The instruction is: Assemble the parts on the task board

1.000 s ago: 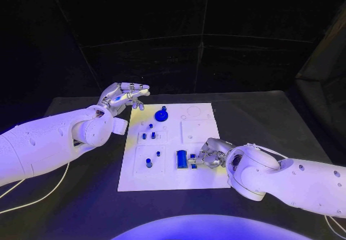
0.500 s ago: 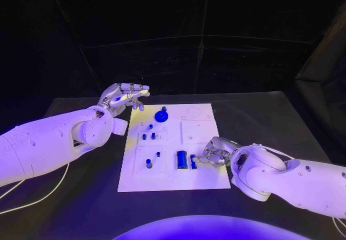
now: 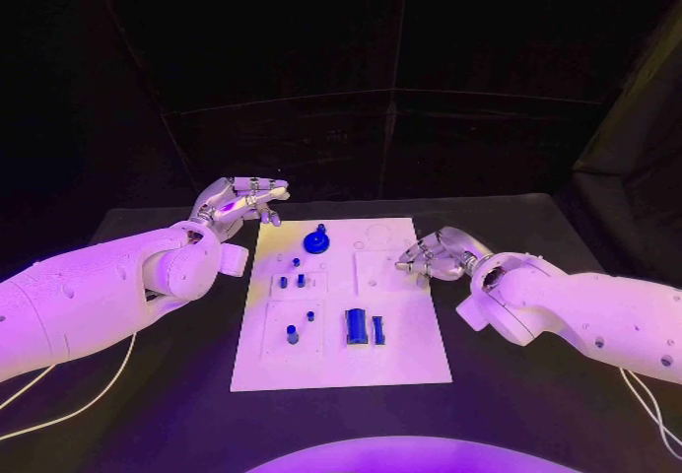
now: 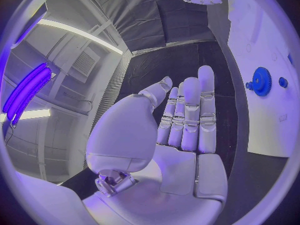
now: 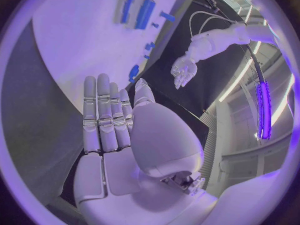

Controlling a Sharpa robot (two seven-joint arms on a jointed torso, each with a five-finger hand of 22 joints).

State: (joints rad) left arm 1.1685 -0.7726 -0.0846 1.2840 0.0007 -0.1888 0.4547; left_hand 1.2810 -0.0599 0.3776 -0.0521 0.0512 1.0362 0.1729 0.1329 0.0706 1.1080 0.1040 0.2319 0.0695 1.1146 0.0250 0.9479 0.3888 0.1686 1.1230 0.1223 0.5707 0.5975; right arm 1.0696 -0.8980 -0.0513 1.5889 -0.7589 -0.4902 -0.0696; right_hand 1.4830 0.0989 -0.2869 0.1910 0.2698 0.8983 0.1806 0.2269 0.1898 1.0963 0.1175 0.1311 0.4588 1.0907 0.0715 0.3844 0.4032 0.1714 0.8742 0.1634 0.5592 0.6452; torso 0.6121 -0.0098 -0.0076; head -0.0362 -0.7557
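Starting on the left side: the left hand [image 3: 238, 204] hovers above the black counter [image 3: 526, 246] just past the far left corner of the task board [image 3: 341, 365], holding nothing. In the left wrist view its fingers [image 4: 190, 112] are stretched out straight, side by side, thumb a bit apart, so it's an empty, opened hand [image 4: 175, 135].

Moving onto the board itself: it's the white plate lying flat in the middle of the counter. Near its far edge sits a blue gear [image 3: 317, 237] with a little knob on top; the same gear [image 4: 260, 81] shows up from the left wrist camera, with a small blue peg [image 4: 283, 82] just beside it. A bit closer in are a few small blue pegs [image 3: 290, 280], then another short peg [image 3: 292, 334] nearer the front left. Around the middle front there's a wider blue block [image 3: 357, 326] with a narrow blue bar [image 3: 379, 329] just beside it, both lying flat on the board.

Over on the right: the right hand [image 3: 434, 252] hangs above the board's right edge, around the far half, not touching any part. From its own wrist camera the fingers [image 5: 103, 110] are straight and lined up next to each other, nothing in the palm, so it's an empty flat hand [image 5: 119, 135].
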